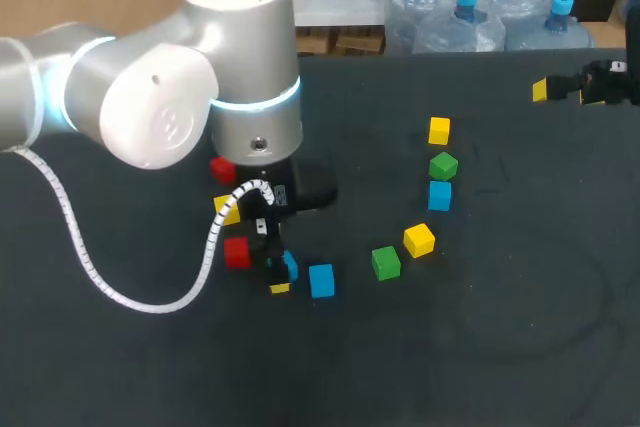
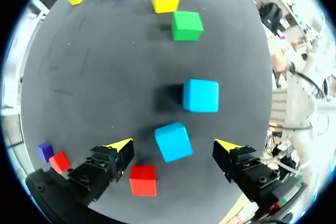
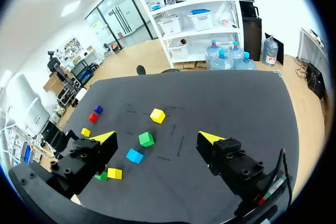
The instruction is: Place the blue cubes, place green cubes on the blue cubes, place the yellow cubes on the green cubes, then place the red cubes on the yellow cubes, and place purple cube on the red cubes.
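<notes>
My left gripper stands open over the table, pointing down. A blue cube lies tilted between its fingers with a gap on each side. A second blue cube sits just ahead of it. A red cube lies close behind the fingers. A purple cube and another red cube lie off beside the left finger. My right gripper hangs open and empty high over the table's far right.
Right of centre lie a green cube and a yellow cube. Farther back, a blue cube, a green cube and a yellow cube stand in a row. Another yellow cube lies under my left arm.
</notes>
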Robot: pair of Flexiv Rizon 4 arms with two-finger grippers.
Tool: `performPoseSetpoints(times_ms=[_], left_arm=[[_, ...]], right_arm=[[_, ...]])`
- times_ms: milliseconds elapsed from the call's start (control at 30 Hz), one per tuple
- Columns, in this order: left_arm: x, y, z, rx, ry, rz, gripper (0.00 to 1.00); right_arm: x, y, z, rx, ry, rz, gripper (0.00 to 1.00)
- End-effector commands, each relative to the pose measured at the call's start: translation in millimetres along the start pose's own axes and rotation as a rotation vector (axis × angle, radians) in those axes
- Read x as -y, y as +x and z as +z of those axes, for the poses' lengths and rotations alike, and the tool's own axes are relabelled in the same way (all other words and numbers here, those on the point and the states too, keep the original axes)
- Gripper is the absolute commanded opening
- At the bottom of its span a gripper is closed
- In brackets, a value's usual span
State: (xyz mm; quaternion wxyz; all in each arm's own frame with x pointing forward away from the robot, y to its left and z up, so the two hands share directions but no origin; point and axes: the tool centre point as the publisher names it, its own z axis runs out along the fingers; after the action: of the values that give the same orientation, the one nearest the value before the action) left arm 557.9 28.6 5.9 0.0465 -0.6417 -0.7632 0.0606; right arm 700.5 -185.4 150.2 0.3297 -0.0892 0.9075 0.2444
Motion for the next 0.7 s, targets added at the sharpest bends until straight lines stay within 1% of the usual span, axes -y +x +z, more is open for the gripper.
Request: performPoseSetpoints(times_ms=[33,133,333,467,700], left_arm=[[11.3,1.7,0.6,0.016,-0.046,-0.027,1.00],[12.9,-2.5,0.4,-0.008,-0.064,-0.047,1.00],[11.5,-4.4,3.2,-0.055,-0.070,-0.086,1.00],[10.2,-4.5,3.7,-0.044,-0.079,-0.126,1.00],[7.8,-3.7,6.5,-0.037,-0.079,-0.139,1.00]], right_arm=[[-0.7,0.3,0.0,0.001,0.003,0.000,1.00],[-0.7,0.3,0.0,0.001,0.003,0.000,1.00],[-0.7,0.3,0.0,0.001,0.003,0.000,1.00],[-0.7,0.3,0.0,0.001,0.003,0.000,1.00],[-0.7,0.3,0.0,0.001,0.003,0.000,1.00]])
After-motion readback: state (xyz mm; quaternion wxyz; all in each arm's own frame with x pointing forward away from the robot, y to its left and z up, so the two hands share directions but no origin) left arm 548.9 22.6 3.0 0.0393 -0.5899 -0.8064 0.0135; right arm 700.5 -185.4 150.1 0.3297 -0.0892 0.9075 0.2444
